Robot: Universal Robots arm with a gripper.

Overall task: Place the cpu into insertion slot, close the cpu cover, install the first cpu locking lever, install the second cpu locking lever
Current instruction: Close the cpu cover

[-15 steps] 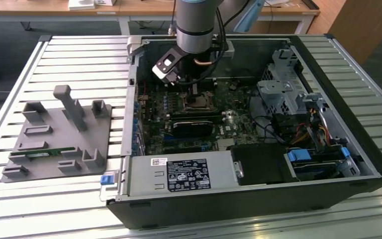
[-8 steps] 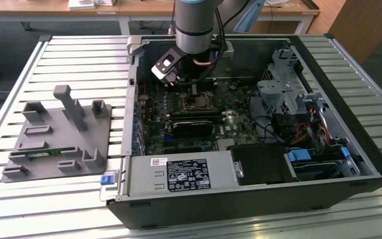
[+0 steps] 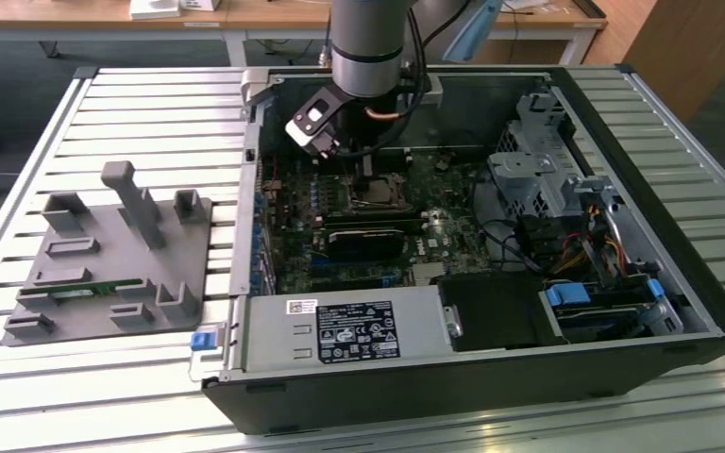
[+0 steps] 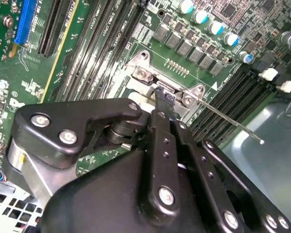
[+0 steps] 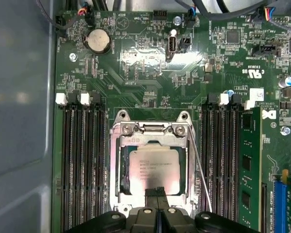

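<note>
In the first wrist view the cpu, a silvery square chip, lies in the insertion slot on the green motherboard. The cpu cover, a silver frame, lies flat around it. My gripper is shut, its black fingertips together at the cover's edge with nothing between them. The second wrist view has the gripper tip down on the socket's metal edge. A thin silver locking lever runs at a slant beside the socket, and its free end sticks out over the memory slots. In the exterior view the gripper hangs right above the slot.
Black memory slots flank the socket on both sides. A long black card lies nearer the camera, then the power supply box. A drive cage and cables sit at the exterior view's right. A grey fixture stands outside the case.
</note>
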